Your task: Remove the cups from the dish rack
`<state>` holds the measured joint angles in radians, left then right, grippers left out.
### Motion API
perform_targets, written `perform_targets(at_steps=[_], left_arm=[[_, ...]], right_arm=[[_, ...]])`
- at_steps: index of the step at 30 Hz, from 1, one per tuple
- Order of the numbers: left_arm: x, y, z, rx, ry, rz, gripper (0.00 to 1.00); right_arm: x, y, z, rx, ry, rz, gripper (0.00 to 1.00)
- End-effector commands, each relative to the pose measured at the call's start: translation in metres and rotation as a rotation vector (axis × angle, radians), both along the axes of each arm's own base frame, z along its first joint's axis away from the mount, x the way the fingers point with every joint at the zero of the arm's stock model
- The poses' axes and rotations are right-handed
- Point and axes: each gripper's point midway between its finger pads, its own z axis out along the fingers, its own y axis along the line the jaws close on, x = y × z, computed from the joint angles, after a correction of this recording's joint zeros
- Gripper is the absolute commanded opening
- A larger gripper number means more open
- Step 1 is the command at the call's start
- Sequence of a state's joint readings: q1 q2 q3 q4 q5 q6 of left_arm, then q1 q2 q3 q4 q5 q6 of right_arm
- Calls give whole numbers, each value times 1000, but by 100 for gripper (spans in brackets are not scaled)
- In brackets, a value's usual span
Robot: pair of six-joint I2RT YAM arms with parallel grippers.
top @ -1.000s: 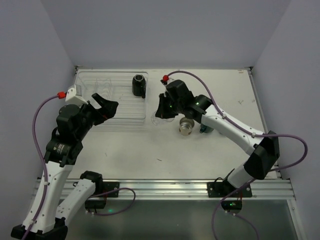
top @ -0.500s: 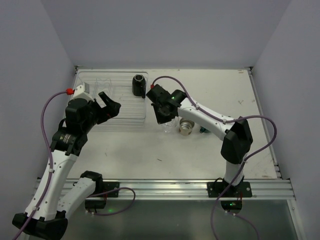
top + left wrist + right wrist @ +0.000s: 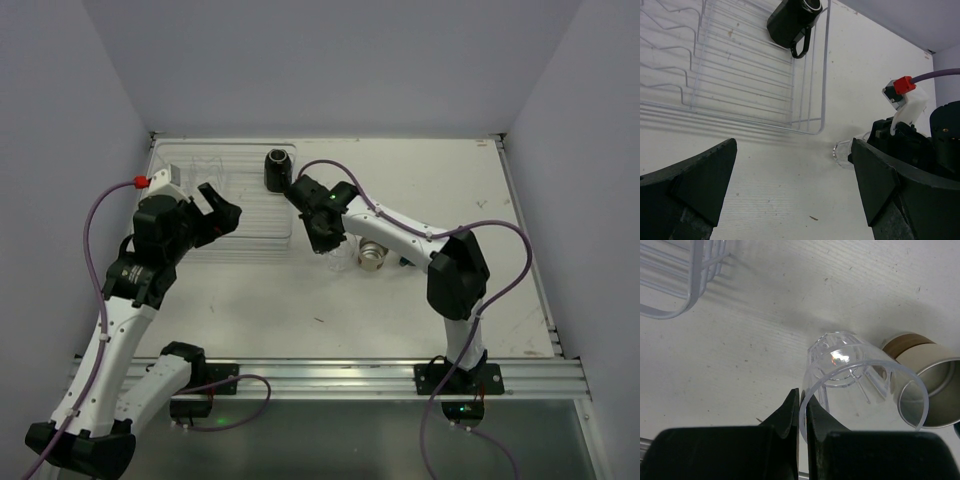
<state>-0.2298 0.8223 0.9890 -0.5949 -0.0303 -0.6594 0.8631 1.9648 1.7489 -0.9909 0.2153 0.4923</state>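
Right fingers (image 3: 785, 416) are pinched fully together on the thin wall of the clear plastic cup (image 3: 855, 375) at its rim. As far as I can judge from the wrist view, one is inside the mouth and one outside. Left fingers (image 3: 695, 175) are spread as wide as they go, hold nothing, and hover above the near part of the rack.

On the white surface (image 3: 300, 300), the white wire dish rack (image 3: 255, 212) sits at the far left. The glossy black mug (image 3: 277, 170) is in its far right corner, and it is the only cup I can make out there.

The clear plastic cup is already off the rack, near its near right corner. I cannot tell whether its base touches the surface. Just beside it stands the cream cup with a brown band (image 3: 927, 390); I cannot tell whether the two touch. A dark teal cup (image 3: 407, 261) shows beyond that, mostly hidden by the right arm.

I judge the clear cup to be very light, slick and a little flexible. A rim pinch could let it swing or slip, so I would lower it gently before letting go. The mug looks rigid and heavier, with a smooth glaze. I would take it by the wall at the rim, away from the handle, and squeeze firmly.
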Motion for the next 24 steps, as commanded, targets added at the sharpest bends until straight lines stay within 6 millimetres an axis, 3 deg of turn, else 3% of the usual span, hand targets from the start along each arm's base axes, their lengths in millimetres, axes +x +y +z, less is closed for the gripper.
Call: perform_targets(at_steps=[1, 22, 24], left_arm=[[4, 3, 1, 27, -17, 3, 100], [11, 4, -2, 64, -2, 0, 100], [16, 4, -6, 87, 14, -6, 100]], right_arm=[[4, 5, 9, 14, -15, 25, 0], [5, 15, -27, -11, 47, 42, 0], [6, 14, -26, -13, 42, 38, 9]])
